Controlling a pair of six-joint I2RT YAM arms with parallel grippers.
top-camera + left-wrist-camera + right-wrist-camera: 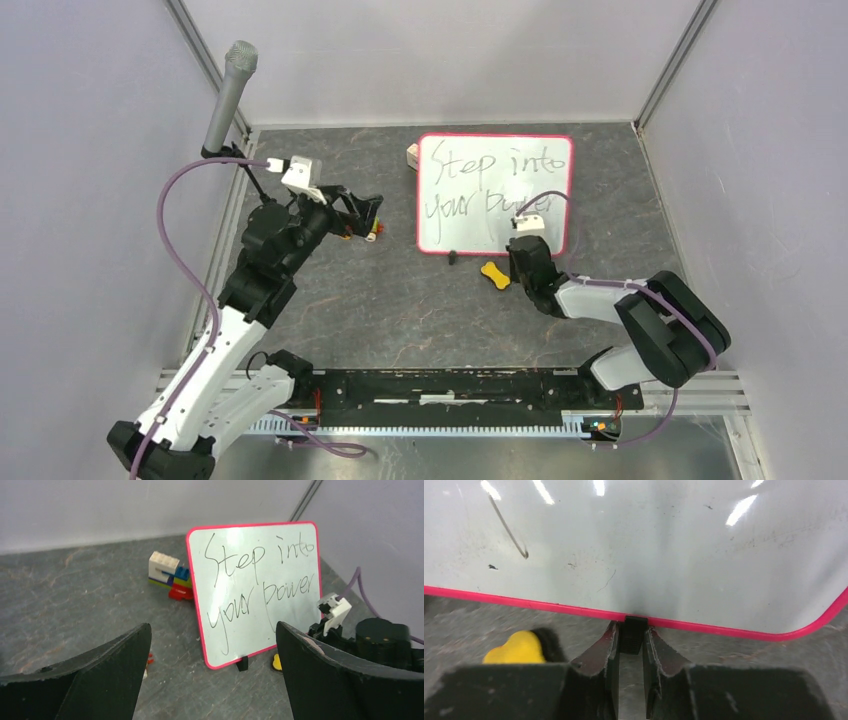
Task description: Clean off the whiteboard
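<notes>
Two arms in view, the right one low over the dark grey table [400, 320], the left one raised well above it. The whiteboard [495, 195] stands propped up on the table's back half, right of ctr, pink rim all round, w/ marker writing [470, 165] in two lines reading "Step into your power". The right gripper [526, 250] is at the board's near edge, right of its middle. In the right wrist view its fingers [606, 652] are drawn nearly together w/ a small black clip [633, 635] on the pink rim pinched btwn the tips, both tips touching it as far as can be seen. The board surface just beyond that clip is mostly bare white: faint grey smudges and one stroke end at upper left. A yellow piece [493, 273] sits on the table just left of the right gripper, near the rim but apart from it. A second clip [453, 257] is on the same near edge, further left. The left gripper [365, 215] hangs well left of the board, pointing at it, w/ fingers [100, 680] spread wide and nothing btwn them. Small red/white bits [371, 236] lie on the table, lower than its tip. A stack of toy blocks [170, 575] (cream, blue, green, red) sits just beside the board's left edge near the far corner. A grey mic [228, 95] stands at back left.
</notes>
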